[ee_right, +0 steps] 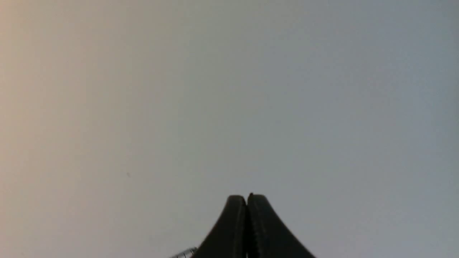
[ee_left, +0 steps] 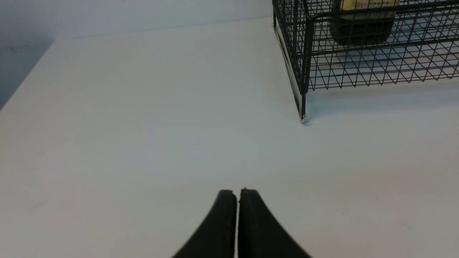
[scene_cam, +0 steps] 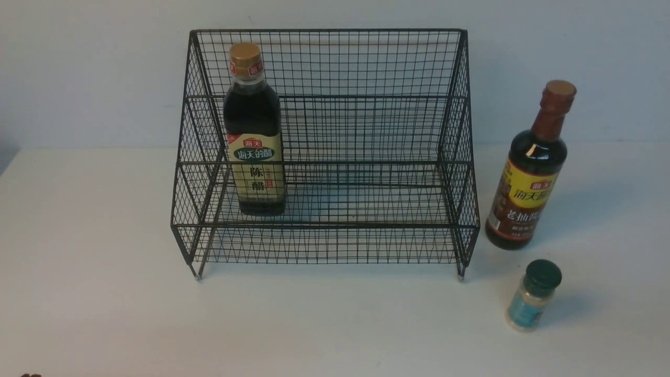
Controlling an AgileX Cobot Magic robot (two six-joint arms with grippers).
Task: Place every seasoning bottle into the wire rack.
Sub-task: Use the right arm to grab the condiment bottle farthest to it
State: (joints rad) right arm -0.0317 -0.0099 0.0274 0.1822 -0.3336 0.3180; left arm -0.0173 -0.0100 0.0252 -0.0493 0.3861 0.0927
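Observation:
The black wire rack [scene_cam: 324, 230] stands on the white table near the back wall. Upright on the left side of its lower tier is a dark vinegar bottle [scene_cam: 254, 136] with a gold cap and beige label. A tall brown-necked bottle [scene_cam: 529, 173] with a yellow-brown label stands on the table just right of the rack. In front of that bottle stands a small green-capped shaker [scene_cam: 533, 296] with a blue label. My left gripper [ee_left: 237, 193] is shut and empty over bare table, short of the rack's [ee_left: 304, 71] corner foot; the vinegar bottle's base [ee_left: 362, 25] shows behind the mesh. My right gripper [ee_right: 247, 197] is shut and empty facing the pale wall.
The pale wall [scene_cam: 104, 63] rises right behind the rack. The table's left edge [ee_left: 25, 82] shows in the left wrist view. White table [scene_cam: 335, 330] stretches in front of the rack and to its left.

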